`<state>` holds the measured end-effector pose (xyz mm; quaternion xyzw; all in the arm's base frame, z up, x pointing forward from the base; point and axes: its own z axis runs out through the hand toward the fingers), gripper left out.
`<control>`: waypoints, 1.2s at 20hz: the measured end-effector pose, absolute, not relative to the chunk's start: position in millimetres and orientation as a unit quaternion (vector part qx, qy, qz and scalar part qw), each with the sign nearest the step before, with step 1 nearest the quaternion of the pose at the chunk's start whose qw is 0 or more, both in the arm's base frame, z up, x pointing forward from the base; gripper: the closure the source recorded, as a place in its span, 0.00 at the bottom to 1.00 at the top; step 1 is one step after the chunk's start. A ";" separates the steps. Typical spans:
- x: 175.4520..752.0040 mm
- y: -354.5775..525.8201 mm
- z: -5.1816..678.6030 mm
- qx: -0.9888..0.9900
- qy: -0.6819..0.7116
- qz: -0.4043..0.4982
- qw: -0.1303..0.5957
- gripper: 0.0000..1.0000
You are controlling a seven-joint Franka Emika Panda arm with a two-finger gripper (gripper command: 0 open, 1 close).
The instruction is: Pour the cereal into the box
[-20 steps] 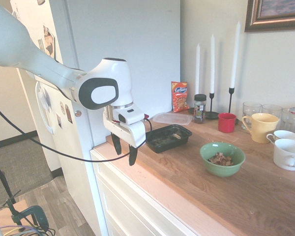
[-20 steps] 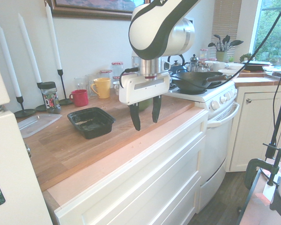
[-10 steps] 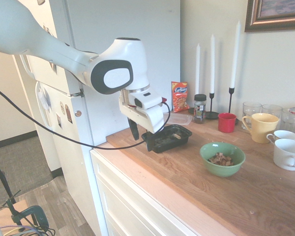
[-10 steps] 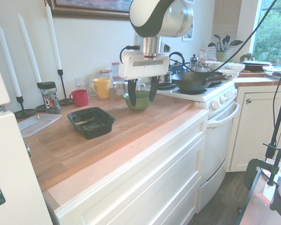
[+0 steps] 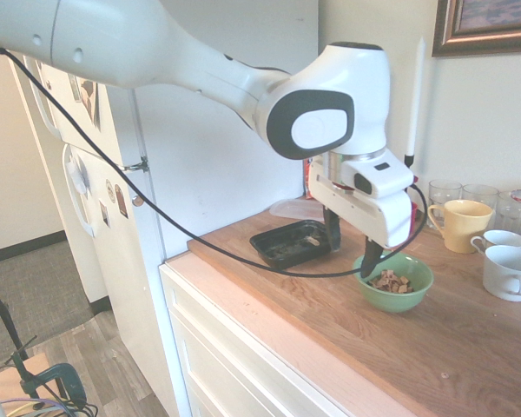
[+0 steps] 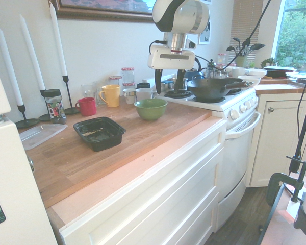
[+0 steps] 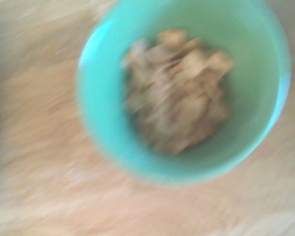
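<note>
Tool hangs pointing down over the green bowl, right of centre in the first exterior view; fingers spread wide, nothing between them. In the second exterior view the tool sits above and a little behind the bowl, clear of its rim.

Cereal: small heap of brown flakes in the bottom of the bowl. Wrist view, blurred, shows the cereal filling the middle of the bowl.

Box: shallow black tray at frame centre, left of the bowl, on the wooden table. Some scraps in it; otherwise mostly bare.

Handling, judged: flakes are light, loose and crumbly, so they go by tipping the bowl. Bowl looks like glazed ceramic, so stiff, smooth, probably slippery and breakable if dropped. Best hold is likely one finger inside and one outside the rim, on the side away from the box, so the pouring lip faces the tray. Tray is low-walled; pour close and slow or flakes will scatter.

Surroundings: yellow mug and white cups to the right of the bowl, glasses behind them; red cup, candlesticks and a spice jar along the wall. Path between bowl and box looks open. White cups stand near the bowl on its right.
</note>
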<state>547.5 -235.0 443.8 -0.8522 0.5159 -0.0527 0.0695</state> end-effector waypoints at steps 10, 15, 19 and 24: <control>603.8 -323.6 389.8 -0.834 0.545 -0.011 0.083 0.00; 613.6 -328.7 357.2 -0.830 0.551 0.007 0.086 0.00; 615.9 -327.0 344.7 -0.831 0.549 0.015 0.090 0.00; 619.1 -321.8 332.2 -0.832 0.547 0.024 0.092 1.00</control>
